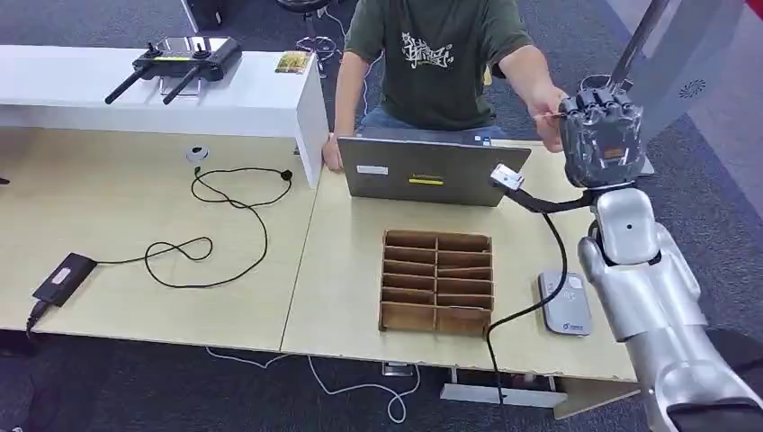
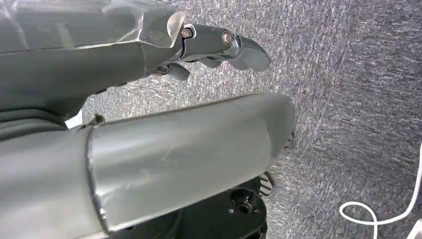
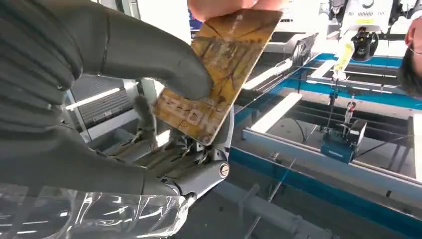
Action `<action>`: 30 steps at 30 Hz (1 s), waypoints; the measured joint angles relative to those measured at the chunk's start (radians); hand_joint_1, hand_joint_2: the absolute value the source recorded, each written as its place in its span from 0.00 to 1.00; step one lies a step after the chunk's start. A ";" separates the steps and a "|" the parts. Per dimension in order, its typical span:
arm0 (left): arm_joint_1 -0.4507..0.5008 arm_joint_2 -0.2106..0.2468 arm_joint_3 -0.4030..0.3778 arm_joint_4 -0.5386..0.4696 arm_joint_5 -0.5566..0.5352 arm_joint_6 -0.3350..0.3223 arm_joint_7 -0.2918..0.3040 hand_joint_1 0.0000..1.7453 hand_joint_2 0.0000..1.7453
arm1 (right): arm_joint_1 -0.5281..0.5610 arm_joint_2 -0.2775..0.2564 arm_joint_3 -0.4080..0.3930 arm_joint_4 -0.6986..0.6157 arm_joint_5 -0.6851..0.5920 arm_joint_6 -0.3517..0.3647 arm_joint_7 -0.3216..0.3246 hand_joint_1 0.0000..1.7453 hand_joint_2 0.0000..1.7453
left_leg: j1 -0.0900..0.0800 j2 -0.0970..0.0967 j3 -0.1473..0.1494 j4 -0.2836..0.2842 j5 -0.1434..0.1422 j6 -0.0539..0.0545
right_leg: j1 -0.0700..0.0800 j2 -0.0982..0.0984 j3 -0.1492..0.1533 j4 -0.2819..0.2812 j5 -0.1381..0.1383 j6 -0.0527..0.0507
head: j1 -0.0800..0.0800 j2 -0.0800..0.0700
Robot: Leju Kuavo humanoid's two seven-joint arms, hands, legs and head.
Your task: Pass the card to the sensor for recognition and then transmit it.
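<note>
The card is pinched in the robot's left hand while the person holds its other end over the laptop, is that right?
Not quite: it is the right hand, not the left, that pinches the card, as the right wrist view shows. The rest holds: the person's hand grips the card's other end, behind the laptop in the head view. The left hand hangs over carpet, holding nothing.

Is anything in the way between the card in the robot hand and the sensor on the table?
Nothing visible. The card is up in the right robot hand; the sensor lies below beside the wooden box.
</note>
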 joint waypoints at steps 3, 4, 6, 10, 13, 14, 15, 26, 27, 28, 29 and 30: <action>0.000 0.000 0.000 0.000 0.000 0.000 0.000 0.00 0.00 | 0.000 0.000 0.000 0.000 0.000 0.000 0.000 1.00 1.00 | 0.000 0.000 0.000 0.000 0.000 0.000 | 0.000 0.000 0.000 0.000 0.000 0.000 | 0.000 0.000; 0.000 0.000 0.000 0.000 -0.001 0.000 0.000 0.00 0.00 | 0.000 0.000 0.000 0.000 0.000 0.000 0.000 1.00 1.00 | 0.000 0.000 0.000 0.000 0.000 0.000 | 0.000 0.000 0.000 0.000 0.000 0.000 | 0.000 0.000; 0.000 0.000 0.000 0.000 -0.001 0.000 0.000 0.00 0.00 | 0.000 0.000 0.000 0.002 0.000 0.000 0.000 1.00 1.00 | 0.000 0.000 0.000 0.000 0.000 0.000 | 0.000 0.000 0.000 0.000 0.000 0.000 | 0.000 0.000; 0.000 0.001 0.001 0.000 -0.002 0.000 0.000 0.00 0.00 | 0.000 0.000 -0.001 0.003 -0.027 -0.001 -0.010 1.00 1.00 | 0.000 0.000 0.000 0.000 0.000 0.000 | 0.000 0.000 0.000 0.000 0.000 0.000 | 0.000 0.000; 0.000 0.001 0.002 0.000 -0.002 0.000 0.000 0.00 0.00 | 0.015 0.019 -0.030 -0.006 -0.230 0.009 -0.046 1.00 1.00 | 0.000 0.000 0.000 0.000 0.000 0.000 | 0.000 0.000 0.000 0.000 0.000 0.000 | 0.000 0.000; 0.000 0.001 0.003 0.000 -0.002 0.000 0.000 0.00 0.00 | 0.022 0.028 -0.043 -0.014 -0.298 0.019 -0.057 1.00 1.00 | 0.000 0.000 0.000 0.000 0.000 0.000 | 0.000 0.000 0.000 0.000 0.000 0.000 | 0.000 0.000; 0.000 0.001 0.004 0.000 -0.002 0.000 0.001 0.00 0.00 | 0.032 0.035 -0.058 -0.026 -0.389 0.042 -0.066 1.00 1.00 | 0.000 0.000 0.000 0.000 0.000 0.000 | 0.000 0.000 0.000 0.000 0.000 0.000 | 0.000 0.000; 0.005 0.001 0.029 0.000 0.000 0.000 0.021 0.00 0.00 | 0.118 0.118 -0.240 -0.224 -1.285 0.361 -0.013 1.00 1.00 | 0.000 -0.001 0.000 0.000 0.000 0.000 | 0.000 -0.002 0.000 0.000 0.000 0.000 | 0.000 0.000; 0.005 0.001 0.029 0.000 0.000 0.000 0.021 0.00 0.00 | 0.118 0.118 -0.240 -0.224 -1.285 0.361 -0.013 1.00 1.00 | 0.000 -0.001 0.000 0.000 0.000 0.000 | 0.000 -0.002 0.000 0.000 0.000 0.000 | 0.000 0.000; 0.005 0.001 0.029 0.000 0.000 0.000 0.021 0.00 0.00 | 0.118 0.118 -0.240 -0.224 -1.285 0.361 -0.013 1.00 1.00 | 0.000 -0.001 0.000 0.000 0.000 0.000 | 0.000 -0.002 0.000 0.000 0.000 0.000 | 0.000 0.000; 0.005 0.001 0.029 0.000 0.000 0.000 0.021 0.00 0.00 | 0.118 0.118 -0.240 -0.224 -1.285 0.361 -0.013 1.00 1.00 | 0.000 -0.001 0.000 0.000 0.000 0.000 | 0.000 -0.002 0.000 0.000 0.000 0.000 | 0.000 0.000; 0.005 0.001 0.029 0.000 0.000 0.000 0.021 0.00 0.00 | 0.118 0.118 -0.240 -0.224 -1.285 0.361 -0.013 1.00 1.00 | 0.000 -0.001 0.000 0.000 0.000 0.000 | 0.000 -0.002 0.000 0.000 0.000 0.000 | 0.000 0.000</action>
